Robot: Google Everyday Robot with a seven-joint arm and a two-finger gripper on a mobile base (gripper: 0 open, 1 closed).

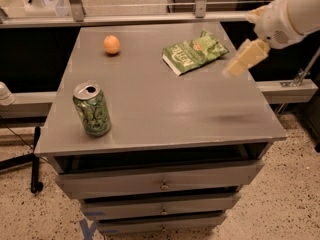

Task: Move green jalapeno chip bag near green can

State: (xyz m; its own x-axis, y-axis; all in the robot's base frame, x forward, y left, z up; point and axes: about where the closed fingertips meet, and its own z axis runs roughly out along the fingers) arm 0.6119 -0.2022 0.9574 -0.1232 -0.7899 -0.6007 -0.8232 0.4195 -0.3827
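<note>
The green jalapeno chip bag (194,52) lies flat at the back right of the grey cabinet top (160,109), its white edge toward the front left. The green can (92,108) stands upright near the front left corner, silver top open. My gripper (244,60) comes in from the upper right on a white arm and hangs above the right side of the top, just right of the bag and apart from it. It holds nothing.
An orange ball (112,44) sits at the back left of the top. The cabinet has drawers (160,181) below the front edge. A metal rail (150,19) runs behind the cabinet. A black stand foot (34,159) is on the floor at left.
</note>
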